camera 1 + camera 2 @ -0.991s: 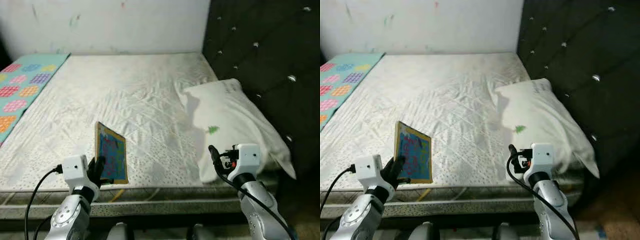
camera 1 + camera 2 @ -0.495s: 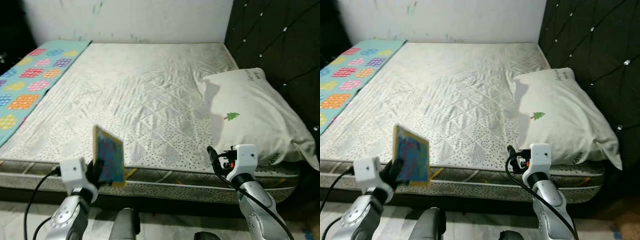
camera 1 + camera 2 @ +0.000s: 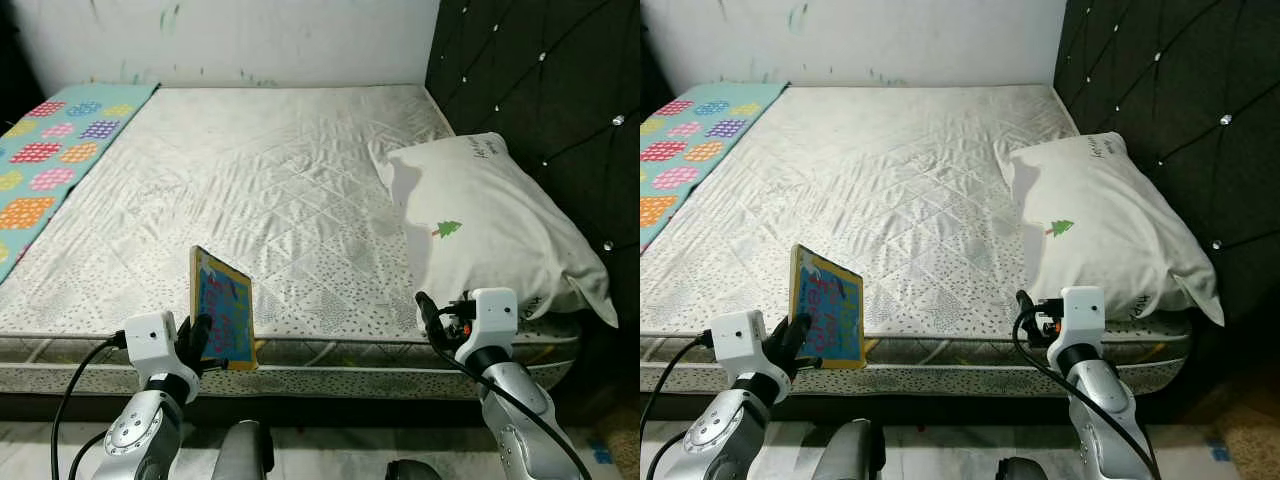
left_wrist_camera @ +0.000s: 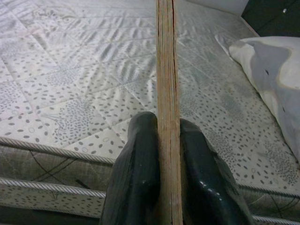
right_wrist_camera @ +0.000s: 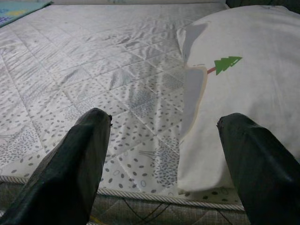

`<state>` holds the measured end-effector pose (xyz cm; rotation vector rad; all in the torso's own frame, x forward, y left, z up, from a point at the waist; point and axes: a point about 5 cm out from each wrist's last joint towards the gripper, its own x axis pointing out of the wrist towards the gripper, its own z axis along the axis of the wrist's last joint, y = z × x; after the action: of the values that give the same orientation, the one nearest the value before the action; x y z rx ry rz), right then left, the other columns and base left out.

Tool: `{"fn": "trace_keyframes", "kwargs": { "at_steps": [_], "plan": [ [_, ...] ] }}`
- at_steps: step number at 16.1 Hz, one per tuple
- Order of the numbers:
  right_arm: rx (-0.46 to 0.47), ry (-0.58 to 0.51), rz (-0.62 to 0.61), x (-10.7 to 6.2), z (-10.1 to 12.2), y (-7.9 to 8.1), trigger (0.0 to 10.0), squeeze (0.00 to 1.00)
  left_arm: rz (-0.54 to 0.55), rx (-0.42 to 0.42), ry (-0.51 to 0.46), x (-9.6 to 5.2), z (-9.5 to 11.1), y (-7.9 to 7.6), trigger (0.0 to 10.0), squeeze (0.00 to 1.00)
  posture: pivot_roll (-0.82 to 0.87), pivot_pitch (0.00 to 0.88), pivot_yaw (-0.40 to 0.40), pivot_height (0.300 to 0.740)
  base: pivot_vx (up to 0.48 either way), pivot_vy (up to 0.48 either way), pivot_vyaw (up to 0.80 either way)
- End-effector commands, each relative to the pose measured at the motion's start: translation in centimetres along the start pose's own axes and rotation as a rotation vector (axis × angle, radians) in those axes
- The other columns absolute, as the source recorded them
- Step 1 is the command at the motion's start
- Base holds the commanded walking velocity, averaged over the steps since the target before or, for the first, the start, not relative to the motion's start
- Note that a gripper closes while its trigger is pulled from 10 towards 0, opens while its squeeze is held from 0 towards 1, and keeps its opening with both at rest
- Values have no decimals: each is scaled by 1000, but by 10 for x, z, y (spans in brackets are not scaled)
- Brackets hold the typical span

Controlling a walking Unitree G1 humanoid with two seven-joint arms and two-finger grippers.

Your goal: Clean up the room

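Bed (image 3: 270, 190) w/ pillow (image 3: 490, 230) now sits about as near as a sec ago; robot's grippers have moved lower. Left tool (image 3: 205, 345) pinches colourful book (image 3: 222, 308) upright, clear of mattress edge. Right tool (image 5: 164, 159) spread, holding nothing. Book prob. heading for storage.

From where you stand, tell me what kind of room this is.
Most likely a bedroom: a wide bed with a quilted white mattress cover, a white pillow lying by a dark tufted headboard. The left gripper holds a colourful book at the bed's edge.
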<state>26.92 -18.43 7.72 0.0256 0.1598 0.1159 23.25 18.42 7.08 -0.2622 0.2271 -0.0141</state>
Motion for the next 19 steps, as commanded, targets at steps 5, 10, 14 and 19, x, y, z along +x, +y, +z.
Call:
{"fn": "trace_keyframes", "kwargs": {
  "at_steps": [5, 10, 14, 19],
  "plan": [
    [-7, -1, 16, 1, 0, 1, 10000, 0, 15, 5, -45, 1, 9, 1, 10000, 0, -69, 12, 45, 555, 0, 0, 0],
    [-9, -1, 29, 1, 0, 2, 10000, 0, 25, 2, -55, 1, 10, 2, 10000, 0, -67, 6, 43, 525, 0, 0, 0],
    [-23, -1, 36, 2, 0, 3, 10000, 0, 9, -6, -75, 1, 12, 1, 10000, 0, -67, 5, 43, 525, 0, 0, 0],
    [-36, -15, 28, 3, 2, 2, 10000, 0, -10, 8, -121, 2, 22, -4, 10000, 0, -68, 11, 41, 525, 185, 0, 0]
  ]
}}
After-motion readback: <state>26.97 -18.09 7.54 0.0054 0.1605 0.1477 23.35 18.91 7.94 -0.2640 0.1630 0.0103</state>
